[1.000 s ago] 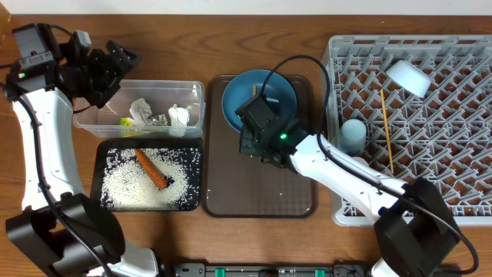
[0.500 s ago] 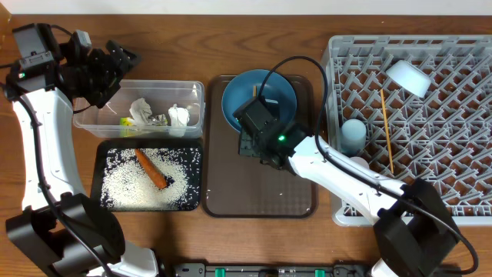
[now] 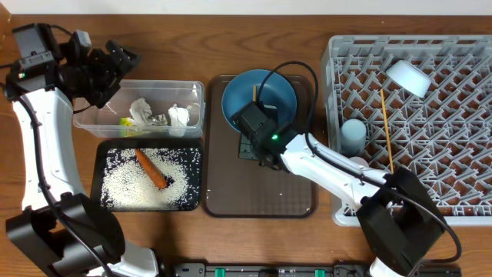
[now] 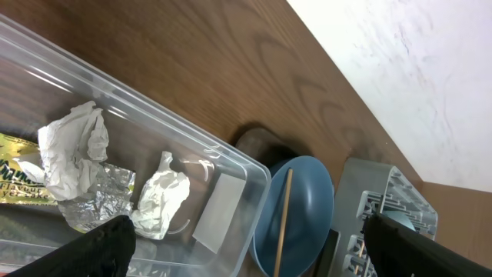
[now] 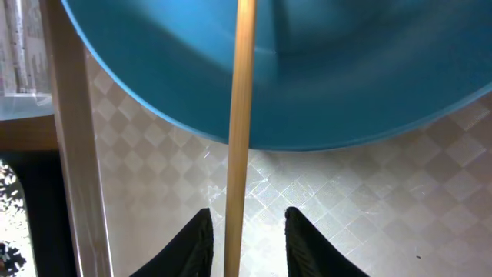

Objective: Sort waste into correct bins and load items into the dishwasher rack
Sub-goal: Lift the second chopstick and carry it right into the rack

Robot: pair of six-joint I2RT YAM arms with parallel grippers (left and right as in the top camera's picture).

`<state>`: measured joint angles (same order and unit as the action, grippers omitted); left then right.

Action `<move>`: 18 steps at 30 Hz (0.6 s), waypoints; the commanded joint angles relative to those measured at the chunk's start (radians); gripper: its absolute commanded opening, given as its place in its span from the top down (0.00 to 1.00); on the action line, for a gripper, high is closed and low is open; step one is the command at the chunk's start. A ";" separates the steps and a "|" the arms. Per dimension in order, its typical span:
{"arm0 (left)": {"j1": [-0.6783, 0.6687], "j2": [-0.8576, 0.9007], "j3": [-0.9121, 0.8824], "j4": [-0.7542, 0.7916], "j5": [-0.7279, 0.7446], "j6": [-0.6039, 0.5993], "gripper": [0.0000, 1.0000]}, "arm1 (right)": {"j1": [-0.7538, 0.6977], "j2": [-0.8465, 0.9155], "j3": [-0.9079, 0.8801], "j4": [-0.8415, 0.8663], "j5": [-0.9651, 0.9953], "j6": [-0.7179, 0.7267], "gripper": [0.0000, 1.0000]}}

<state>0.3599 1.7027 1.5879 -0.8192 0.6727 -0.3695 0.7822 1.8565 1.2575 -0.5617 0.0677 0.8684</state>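
Observation:
A wooden chopstick (image 3: 254, 94) lies across the dark-blue plate (image 3: 265, 91) on the brown serving tray. My right gripper (image 3: 253, 111) is at the plate's near rim. In the right wrist view its jaws stand open on either side of the chopstick (image 5: 240, 115), with a gap on the right side, under the plate (image 5: 346, 69). My left gripper (image 3: 127, 61) hangs open above the far left corner of the clear tub (image 3: 192, 88), which holds napkins (image 3: 141, 110) and the wrapper (image 3: 125, 121). The black tray (image 3: 98, 177) holds rice (image 3: 131, 185) and the carrot (image 3: 152, 169).
The grey rack (image 3: 461, 115) on the right holds a white bowl (image 3: 407, 77), a light-blue cup (image 3: 354, 135) and another chopstick (image 3: 386, 131). The brown tray (image 3: 261, 192) has bare floor in front of the plate. The right arm's cable loops over the plate.
My right gripper has shifted slightly left. The left arm has not moved.

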 commanded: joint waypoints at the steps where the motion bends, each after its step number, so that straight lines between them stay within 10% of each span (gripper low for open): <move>1: 0.005 0.007 -0.007 -0.003 -0.012 -0.002 0.03 | 0.010 0.001 0.002 0.000 0.003 0.017 0.71; 18: 0.005 0.007 -0.007 -0.003 -0.012 -0.002 0.04 | 0.010 0.000 0.003 -0.004 0.002 0.006 0.99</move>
<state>0.3599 1.7027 1.5879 -0.8192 0.6727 -0.3695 0.7822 1.8565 1.2575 -0.5632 0.0631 0.8726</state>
